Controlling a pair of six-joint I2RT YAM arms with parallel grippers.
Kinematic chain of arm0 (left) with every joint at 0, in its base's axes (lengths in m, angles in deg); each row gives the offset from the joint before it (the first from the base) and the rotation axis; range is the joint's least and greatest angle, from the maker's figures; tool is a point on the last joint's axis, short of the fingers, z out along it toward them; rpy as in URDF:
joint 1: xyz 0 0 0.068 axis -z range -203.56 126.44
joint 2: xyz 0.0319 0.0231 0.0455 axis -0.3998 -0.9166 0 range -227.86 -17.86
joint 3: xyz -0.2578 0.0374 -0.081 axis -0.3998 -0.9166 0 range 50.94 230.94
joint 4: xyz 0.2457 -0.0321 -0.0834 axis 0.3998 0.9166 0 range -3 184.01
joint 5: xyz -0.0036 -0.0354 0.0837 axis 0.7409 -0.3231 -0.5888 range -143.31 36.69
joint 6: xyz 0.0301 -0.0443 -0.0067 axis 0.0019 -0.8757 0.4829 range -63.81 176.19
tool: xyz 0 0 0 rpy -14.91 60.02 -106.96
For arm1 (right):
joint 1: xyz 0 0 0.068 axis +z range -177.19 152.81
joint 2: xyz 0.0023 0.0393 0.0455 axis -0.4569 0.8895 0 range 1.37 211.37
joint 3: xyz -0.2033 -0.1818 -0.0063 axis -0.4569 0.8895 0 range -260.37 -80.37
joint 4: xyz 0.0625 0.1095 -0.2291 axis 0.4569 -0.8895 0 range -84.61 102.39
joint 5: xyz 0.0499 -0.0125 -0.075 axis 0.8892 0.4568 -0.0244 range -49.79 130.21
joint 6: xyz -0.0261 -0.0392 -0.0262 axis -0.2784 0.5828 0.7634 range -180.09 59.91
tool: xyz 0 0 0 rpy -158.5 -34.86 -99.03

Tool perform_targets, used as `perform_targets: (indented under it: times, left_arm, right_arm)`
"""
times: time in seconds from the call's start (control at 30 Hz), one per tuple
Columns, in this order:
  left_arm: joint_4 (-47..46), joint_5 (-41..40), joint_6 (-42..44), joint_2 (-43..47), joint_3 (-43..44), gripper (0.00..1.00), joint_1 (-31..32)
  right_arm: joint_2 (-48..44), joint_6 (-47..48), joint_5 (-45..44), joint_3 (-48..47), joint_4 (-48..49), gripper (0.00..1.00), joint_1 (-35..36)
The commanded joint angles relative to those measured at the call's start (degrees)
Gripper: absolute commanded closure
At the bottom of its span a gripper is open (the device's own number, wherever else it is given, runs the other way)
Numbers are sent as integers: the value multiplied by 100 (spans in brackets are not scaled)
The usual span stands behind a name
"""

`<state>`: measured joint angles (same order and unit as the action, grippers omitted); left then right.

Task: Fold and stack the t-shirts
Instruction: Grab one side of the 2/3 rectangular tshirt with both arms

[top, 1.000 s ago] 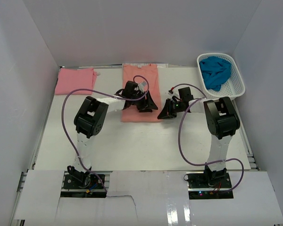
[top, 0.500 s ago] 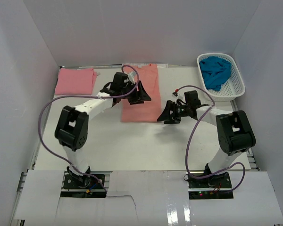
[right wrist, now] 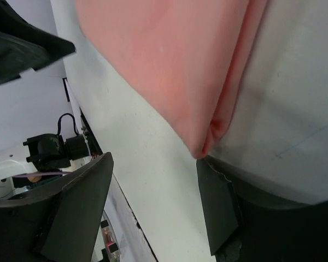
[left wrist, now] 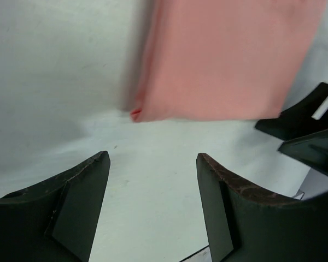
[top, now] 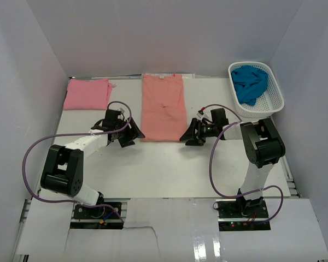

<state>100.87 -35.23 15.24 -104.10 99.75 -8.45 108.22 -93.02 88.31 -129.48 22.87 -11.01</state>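
Now the salmon shirt (top: 163,109) lies folded into a long strip at the rear middle of the table (top: 153,164), flat and free of both arms. The left gripper (top: 127,136) sits low just off the strip's near left corner, jaws apart over bare table with nothing between them. The right gripper (top: 190,135) sits just off the near right corner, jaws likewise apart and empty; its wrist view shows the cloth's corner just ahead of the gap. The pink shirt (top: 87,94) lies folded at rear left. The teal shirt (top: 250,82) is bunched in the basket (top: 274,90) at rear right.
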Motion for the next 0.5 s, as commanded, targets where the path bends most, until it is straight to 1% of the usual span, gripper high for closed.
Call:
perform_targets:
  times: [0.0,0.2,0.33,0.47]
  left_arm:
    - [-191,-314,-273,423,-240,25,-43]
    - [-490,-490,-528,503,-654,25,-52]
    - [-648,-762,-642,389,-803,25,-52]
    - [-999,-833,-931,222,-935,25,-52]
  right_arm:
    - [284,-117,-617,-117,209,31,-28]
    - [433,-276,-880,-152,279,35,-54]
    - [363,-276,-1056,-82,270,36,-54]
    - [275,-276,-1329,-73,157,38,-72]
